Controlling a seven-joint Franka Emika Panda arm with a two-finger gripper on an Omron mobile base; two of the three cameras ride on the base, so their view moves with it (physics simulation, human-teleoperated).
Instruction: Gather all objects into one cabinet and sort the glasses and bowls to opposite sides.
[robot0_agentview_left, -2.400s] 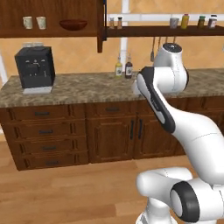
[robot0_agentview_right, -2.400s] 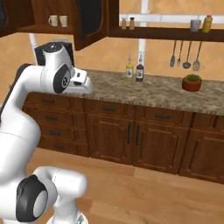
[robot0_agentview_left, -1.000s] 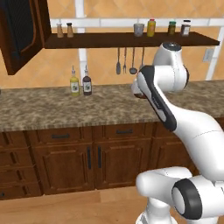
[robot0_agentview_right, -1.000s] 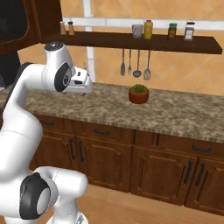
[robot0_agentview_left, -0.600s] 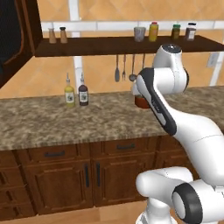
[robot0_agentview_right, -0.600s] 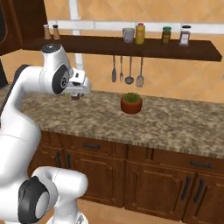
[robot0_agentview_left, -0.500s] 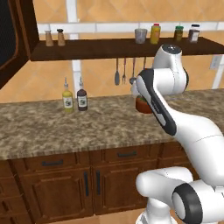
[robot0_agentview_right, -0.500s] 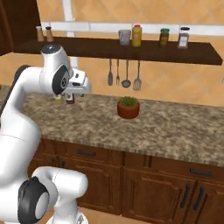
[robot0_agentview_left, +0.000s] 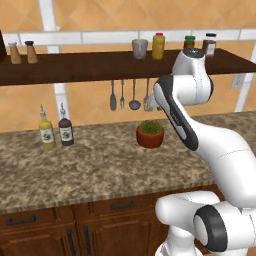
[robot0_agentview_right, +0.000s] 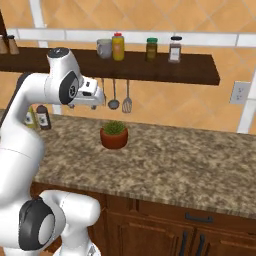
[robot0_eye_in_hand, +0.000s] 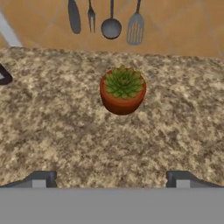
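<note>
One grey tumbler stands on the long wall shelf, at about eleven o'clock from the plant pot. Below, the gripper hovers over the counter, jaws spread wide, holding nothing.

A terracotta plant pot with a green succulent is set on the speckled granite counter. Behind it, utensils are hung beneath a long dark wall shelf, on which a grey mug, a yellow bottle and spice jars are lined. Two sauce bottles are stood upright at the counter's back.
</note>
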